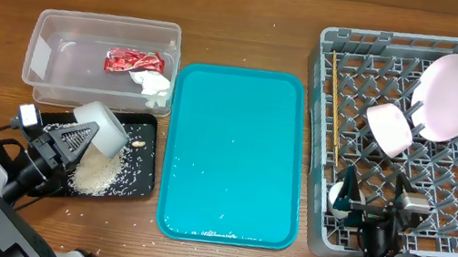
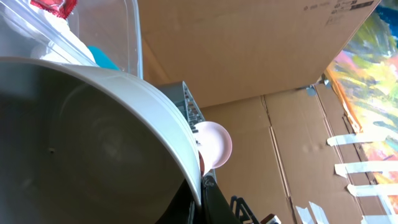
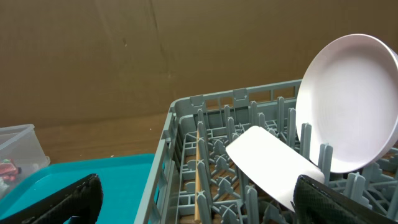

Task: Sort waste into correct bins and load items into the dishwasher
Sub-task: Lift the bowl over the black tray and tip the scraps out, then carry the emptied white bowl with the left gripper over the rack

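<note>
whitish bowl (image 1: 102,125) sideways in left pincer (image 1: 76,137) above black tray (image 1: 139,184)

We can read no word, brand or number in any of the views. The only printing we find is on the cardboard box (image 2: 249,50) in the left wrist view. It is a few short lines of small dark print at about one o'clock in that picture, slanted and running up to the top edge, and too small and blurred for us to make out a single letter. The red wrapper (image 1: 134,61) lies in the clear tub (image 1: 64,65) at ten o'clock on the table seen from overhead, and shows us only shiny creases, no lettering we can tell
</note>
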`<state>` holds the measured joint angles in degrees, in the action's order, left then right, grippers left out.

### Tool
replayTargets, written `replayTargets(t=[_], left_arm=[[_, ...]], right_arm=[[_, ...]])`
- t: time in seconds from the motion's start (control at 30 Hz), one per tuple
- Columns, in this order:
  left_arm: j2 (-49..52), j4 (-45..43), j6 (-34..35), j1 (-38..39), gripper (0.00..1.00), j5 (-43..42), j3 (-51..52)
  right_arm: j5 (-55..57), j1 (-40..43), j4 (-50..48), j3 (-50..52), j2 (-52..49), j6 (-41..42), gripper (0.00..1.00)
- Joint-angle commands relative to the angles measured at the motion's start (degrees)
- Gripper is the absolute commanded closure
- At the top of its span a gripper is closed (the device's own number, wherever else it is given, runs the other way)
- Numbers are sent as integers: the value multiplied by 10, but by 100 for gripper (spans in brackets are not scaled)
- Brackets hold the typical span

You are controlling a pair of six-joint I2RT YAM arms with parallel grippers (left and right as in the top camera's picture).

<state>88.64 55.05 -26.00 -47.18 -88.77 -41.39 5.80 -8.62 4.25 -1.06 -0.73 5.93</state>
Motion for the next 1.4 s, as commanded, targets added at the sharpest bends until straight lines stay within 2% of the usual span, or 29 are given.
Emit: replayTargets(t=[0.0, 0.1, 0.17, 0.3, 0.43, 0.53, 0.63, 0.73, 0.8, 0.83, 0.93, 1.07, 1.2, 1.37], left_arm=[[1, -3, -42, 21, 96, 32, 0], [1, -2, -32, 39, 96, 78, 0], [0, 9, -23, 57, 96, 77, -2], [-10, 23, -17, 137, 96, 130, -35], [-17, 24, 74, 272, 96, 180, -129], [-17, -28, 183, 362, 96, 224, -188], [-17, -132, 319, 458, 96, 266, -229], [-16, -306, 503, 557, 96, 331, -237], [-10, -412, 602, 616, 96, 384, -237], [1, -495, 661, 660, 96, 417, -237], [38, -665, 748, 733, 96, 458, -237], [124, -902, 857, 791, 96, 479, -239], [229, -1045, 969, 809, 96, 477, -264], [356, -1177, 1049, 821, 95, 423, -349]], right_arm=[[0, 3, -3, 6, 6, -3, 0], [0, 3, -3, 6, 6, -3, 0], [0, 3, -3, 6, 6, -3, 0], [0, 3, -3, 6, 6, -3, 0], [0, 3, -3, 6, 6, -3, 0], [0, 3, -3, 6, 6, -3, 0], [0, 3, -3, 6, 6, -3, 0], [0, 3, -3, 6, 6, -3, 0], [0, 3, -3, 6, 6, -3, 0], [0, 3, -3, 6, 6, -3, 0], [0, 3, -3, 6, 6, -3, 0], [0, 3, -3, 6, 6, -3, 0], [0, 3, -3, 6, 6, -3, 0], [0, 3, -3, 6, 6, -3, 0]])
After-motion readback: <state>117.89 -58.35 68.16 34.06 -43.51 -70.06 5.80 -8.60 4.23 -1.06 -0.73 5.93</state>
